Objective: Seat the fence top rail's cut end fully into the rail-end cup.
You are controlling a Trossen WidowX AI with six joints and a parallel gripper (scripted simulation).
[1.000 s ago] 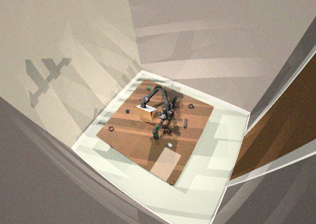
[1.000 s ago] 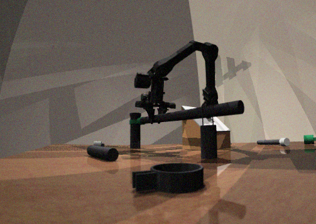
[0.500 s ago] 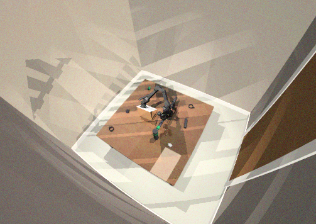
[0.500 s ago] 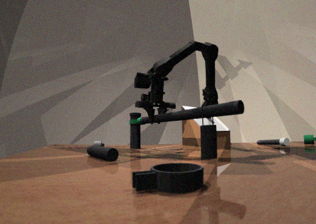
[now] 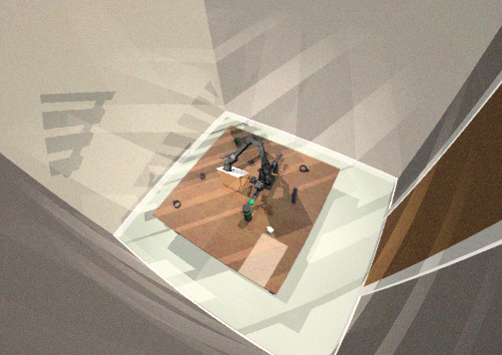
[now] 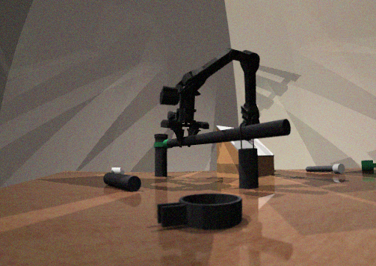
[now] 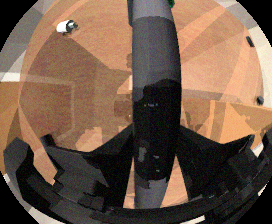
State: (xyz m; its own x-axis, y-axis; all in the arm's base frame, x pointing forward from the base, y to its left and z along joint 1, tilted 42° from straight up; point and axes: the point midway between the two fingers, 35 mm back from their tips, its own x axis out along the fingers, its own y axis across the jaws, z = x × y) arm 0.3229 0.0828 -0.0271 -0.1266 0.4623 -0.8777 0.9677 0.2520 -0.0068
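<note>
Exterior view: the long dark rail (image 6: 214,135) (image 7: 156,55) slants down toward the big post (image 6: 161,162) (image 5: 248,215), its low end by the green cup (image 6: 165,143) (image 5: 251,201); I can't tell if it's in. The gripper (image 6: 185,142) (image 7: 152,127) squeezes the rail near that end, so the push likely goes along the rail, postward.

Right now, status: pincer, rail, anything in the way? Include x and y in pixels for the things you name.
Pincer (image 5: 256,193) (image 6: 185,143) (image 7: 152,127) shut on rail (image 6: 233,134) (image 7: 157,55). Rail's near end at green cup (image 5: 251,201) (image 6: 165,143), seating depth unclear. Nothing seen blocking between them.
</note>
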